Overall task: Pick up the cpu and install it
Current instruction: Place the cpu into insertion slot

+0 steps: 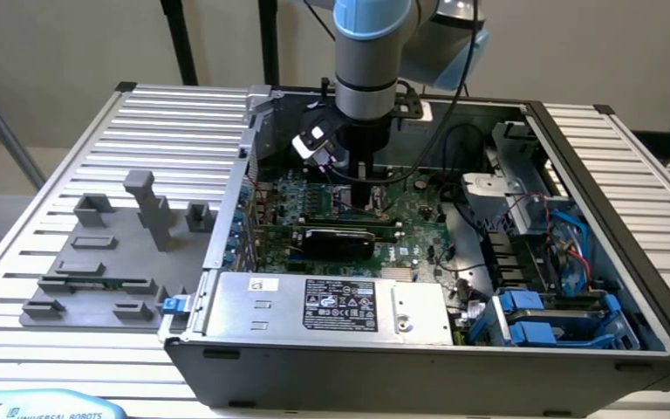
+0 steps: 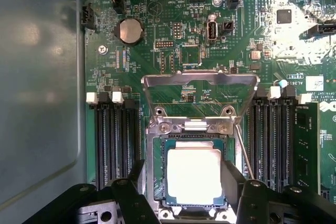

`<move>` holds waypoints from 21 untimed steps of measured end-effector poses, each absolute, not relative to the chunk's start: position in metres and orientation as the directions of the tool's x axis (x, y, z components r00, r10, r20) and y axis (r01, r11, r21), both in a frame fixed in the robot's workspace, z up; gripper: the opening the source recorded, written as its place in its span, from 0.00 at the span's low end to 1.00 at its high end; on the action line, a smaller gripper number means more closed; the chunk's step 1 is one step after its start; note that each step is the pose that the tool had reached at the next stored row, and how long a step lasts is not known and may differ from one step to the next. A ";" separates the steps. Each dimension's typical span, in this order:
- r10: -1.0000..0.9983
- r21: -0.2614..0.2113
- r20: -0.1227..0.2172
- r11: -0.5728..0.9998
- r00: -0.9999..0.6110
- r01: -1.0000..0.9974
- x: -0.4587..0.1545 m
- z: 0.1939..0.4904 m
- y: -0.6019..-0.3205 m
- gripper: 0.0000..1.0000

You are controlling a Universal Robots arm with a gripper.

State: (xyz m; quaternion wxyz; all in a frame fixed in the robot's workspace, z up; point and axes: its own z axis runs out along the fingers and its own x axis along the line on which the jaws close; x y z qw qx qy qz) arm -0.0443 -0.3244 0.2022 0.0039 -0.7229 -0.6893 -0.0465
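Cpu (image 2: 193,176) seated in socket frame (image 2: 155,148), load plate (image 2: 199,79) raised, gripper (image 2: 186,176) released, fingers (image 2: 233,179) flanking both edges

A ribbed metal table (image 1: 160,122) is carrying an open computer case (image 1: 428,371) and, at the exterior view's left, a grey plate of plastic blocks (image 1: 102,262).

Exterior cam high, angled down on whole open case (image 1: 428,367). Wrist cam close, straight down on motherboard (image 2: 157,35). Both share motherboard (image 1: 422,231).
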 end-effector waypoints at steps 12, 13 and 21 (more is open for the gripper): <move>0.996 0.058 0.072 -0.049 0.045 0.997 -0.044 0.199 -0.324 0.69; 0.996 0.058 0.072 -0.049 0.045 0.997 -0.044 0.199 -0.324 0.69; 0.996 0.058 0.072 -0.049 0.045 0.997 -0.044 0.198 -0.324 0.69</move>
